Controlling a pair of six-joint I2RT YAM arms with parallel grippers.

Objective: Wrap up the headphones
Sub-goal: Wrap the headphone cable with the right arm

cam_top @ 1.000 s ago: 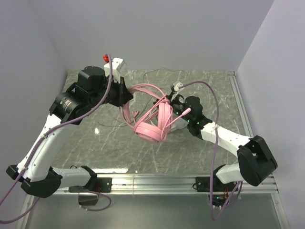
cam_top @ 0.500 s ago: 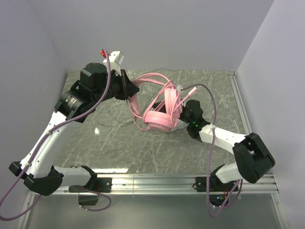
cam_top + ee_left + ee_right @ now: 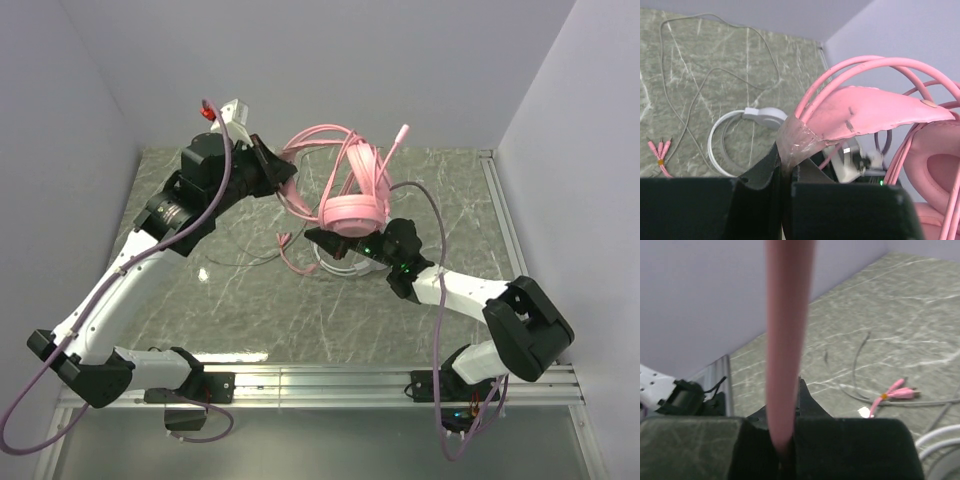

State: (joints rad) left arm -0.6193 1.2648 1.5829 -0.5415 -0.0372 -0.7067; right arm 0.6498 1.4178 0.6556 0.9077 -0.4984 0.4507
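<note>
The pink headset (image 3: 352, 205) hangs in the air above the middle of the table, held up by my left gripper. My left gripper (image 3: 282, 177) is shut on its padded pink headband (image 3: 865, 112), seen close in the left wrist view with the jaws (image 3: 785, 162) pinching one end. My right gripper (image 3: 326, 238) is shut on the pink cable of the same headset (image 3: 785, 340). Its thin pink cable (image 3: 290, 252) dangles down to the table. The white headset (image 3: 335, 264) lies on the table under the pink one, and shows in the left wrist view (image 3: 762, 115).
The white headset's thin pale cable (image 3: 715, 75) loops across the green marble table (image 3: 250, 300). Pink plugs (image 3: 657, 150) lie on the table and show in the right wrist view (image 3: 895, 389). Walls close in on the left, back and right. A metal rail (image 3: 330, 380) runs along the near edge.
My left gripper has moved the pink headset toward the back. The microphone boom has turned upright and the white headset beneath has come into view.
</note>
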